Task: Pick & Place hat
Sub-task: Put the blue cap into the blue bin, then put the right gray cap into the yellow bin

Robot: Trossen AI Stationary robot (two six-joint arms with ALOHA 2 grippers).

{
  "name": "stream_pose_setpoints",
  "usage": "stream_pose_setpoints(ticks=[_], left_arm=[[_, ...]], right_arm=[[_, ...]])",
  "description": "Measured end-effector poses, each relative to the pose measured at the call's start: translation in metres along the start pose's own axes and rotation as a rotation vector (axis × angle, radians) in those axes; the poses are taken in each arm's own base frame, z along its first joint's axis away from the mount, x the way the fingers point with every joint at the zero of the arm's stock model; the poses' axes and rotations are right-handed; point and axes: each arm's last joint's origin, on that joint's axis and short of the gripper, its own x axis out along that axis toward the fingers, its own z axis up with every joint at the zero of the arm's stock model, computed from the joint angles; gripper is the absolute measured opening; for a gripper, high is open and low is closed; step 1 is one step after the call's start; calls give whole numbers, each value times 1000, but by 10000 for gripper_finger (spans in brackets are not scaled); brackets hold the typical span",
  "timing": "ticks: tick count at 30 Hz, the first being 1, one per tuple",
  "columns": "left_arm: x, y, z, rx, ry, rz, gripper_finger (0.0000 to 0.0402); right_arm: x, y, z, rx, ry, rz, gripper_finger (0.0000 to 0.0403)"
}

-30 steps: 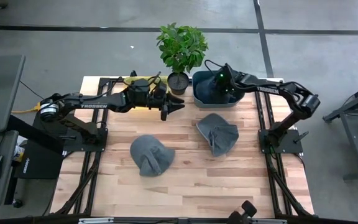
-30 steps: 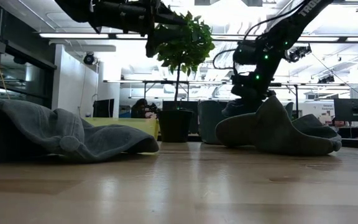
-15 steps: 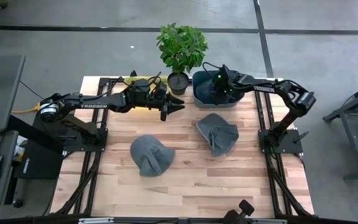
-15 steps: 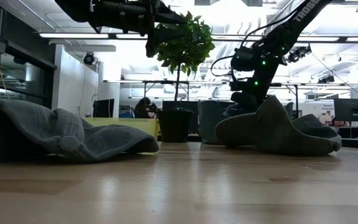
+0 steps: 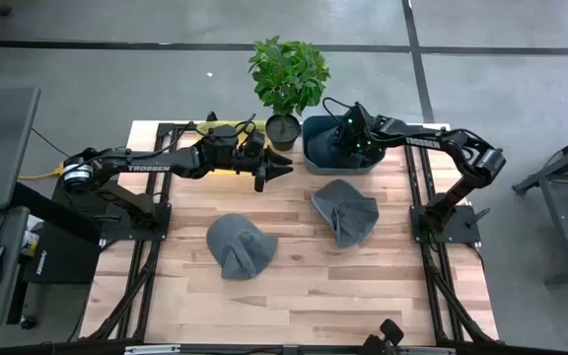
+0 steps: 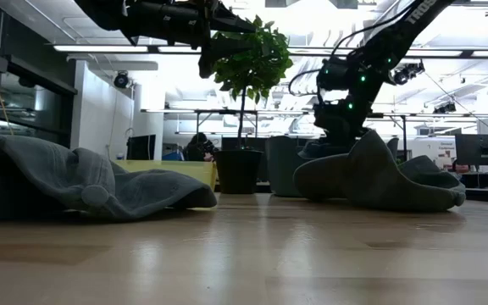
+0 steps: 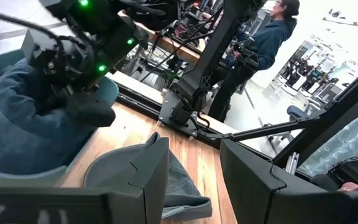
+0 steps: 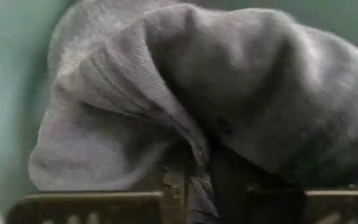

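right tool [image 5: 348, 148] in bin [image 5: 316, 148] (gripping hat [image 8: 185, 93])

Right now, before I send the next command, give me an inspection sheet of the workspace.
Surface: wooden table, bare toward the near edge.
Job's things: two grey hats lie loose on the table, one left of centre, one right of centre; a third hat sits in the blue bin at the far edge.
Clutter: potted plant at the far edge beside the bin.
Grippers: right gripper is down in the bin, fingers nearly shut around a fold of the third hat; left gripper hangs above the table near the plant pot, fingers apart, holding nothing.
Cables: yellow cable by the left arm's base.
Surroundings: a person stands beyond the table.
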Motion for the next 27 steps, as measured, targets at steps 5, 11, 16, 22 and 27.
stream_pose_setpoints(ticks=[5, 11, 16, 22, 27], left_arm=[[0, 0, 0, 0, 0, 0, 143], [0, 0, 0, 0, 0, 0, 143], [0, 0, 0, 1, -2, 0, 143], [0, 1, 1, 3, -13, 22, 143], [-4, 0, 3, 12, -27, 53, 143]], right_arm=[[-15, -1, 3, 44, -42, 28, 117], [-31, -5, 1, 71, -47, 33, 197], [-49, -8, 2, 113, -83, 62, 230], [-78, -9, 2, 156, -165, 109, 227], [-106, -8, 0, 148, -241, 156, 210]])
